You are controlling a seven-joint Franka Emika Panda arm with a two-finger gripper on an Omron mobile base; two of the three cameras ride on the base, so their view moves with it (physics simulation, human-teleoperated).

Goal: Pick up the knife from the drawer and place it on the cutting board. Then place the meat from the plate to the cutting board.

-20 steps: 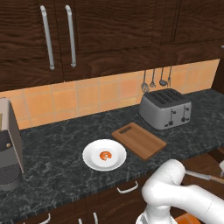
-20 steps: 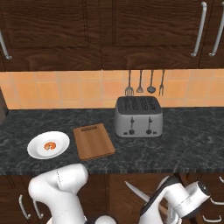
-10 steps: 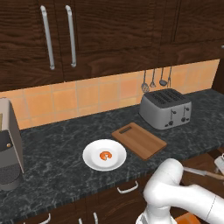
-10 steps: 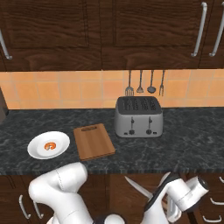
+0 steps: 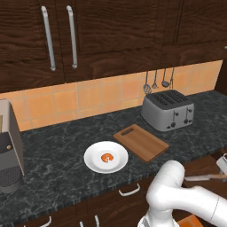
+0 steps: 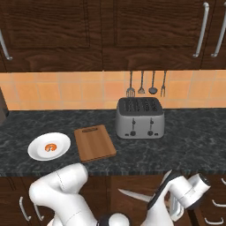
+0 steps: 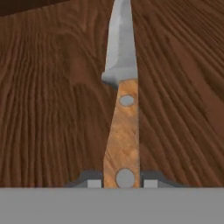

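Note:
In the hand view the knife (image 7: 123,127) is held above the drawer's wooden floor (image 7: 52,109), silver blade pointing away. My gripper (image 7: 122,183) is shut on the end of its tan handle, one fingertip (image 7: 93,182) on each side. From the base views the knife (image 5: 201,178) (image 6: 134,194) sits low in front of the counter, with the gripper (image 6: 154,204) at its handle end. The cutting board (image 5: 142,142) (image 6: 94,142) lies bare on the counter. Beside it the white plate (image 5: 95,164) (image 6: 35,152) carries the meat (image 5: 106,157) (image 6: 51,147).
A silver toaster (image 5: 168,110) (image 6: 140,118) stands just right of the board, with dark utensils (image 6: 145,84) hanging on the wall above it. A grey appliance (image 5: 9,155) occupies the counter's far left. Tall cabinet doors hang overhead.
The jaws have stayed shut on the knife handle. The arm and the knife have moved; the things on the counter stay where they were.

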